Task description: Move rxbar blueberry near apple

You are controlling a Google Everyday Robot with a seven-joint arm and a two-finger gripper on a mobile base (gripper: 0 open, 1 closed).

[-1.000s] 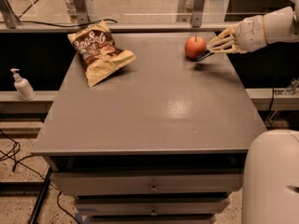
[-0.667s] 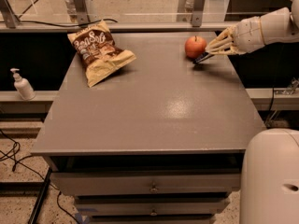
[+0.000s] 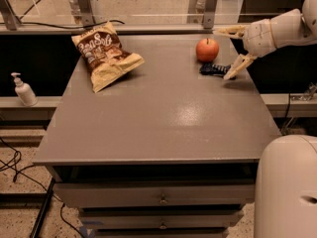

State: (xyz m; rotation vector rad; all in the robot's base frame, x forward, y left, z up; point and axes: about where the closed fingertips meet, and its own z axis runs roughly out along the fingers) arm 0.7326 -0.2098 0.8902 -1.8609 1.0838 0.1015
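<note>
The red-orange apple (image 3: 207, 49) sits at the far right of the grey table (image 3: 158, 118). The dark navy rxbar blueberry (image 3: 214, 69) lies flat on the table just in front of the apple and slightly to its right, a small gap apart. My gripper (image 3: 232, 51) is at the right edge of the table, to the right of the apple and bar. Its fingers are spread wide: one finger (image 3: 229, 31) points left behind the apple, the other (image 3: 237, 66) angles down beside the bar's right end. It holds nothing.
A tan and brown chip bag (image 3: 103, 53) lies at the far left of the table. A white pump bottle (image 3: 23, 89) stands on a ledge to the left. The robot's white base (image 3: 287, 187) is at the bottom right. Drawers are under the table front.
The gripper has opened and let go of the bar, which now lies on the table by the apple. The gripper has stayed where it was.
</note>
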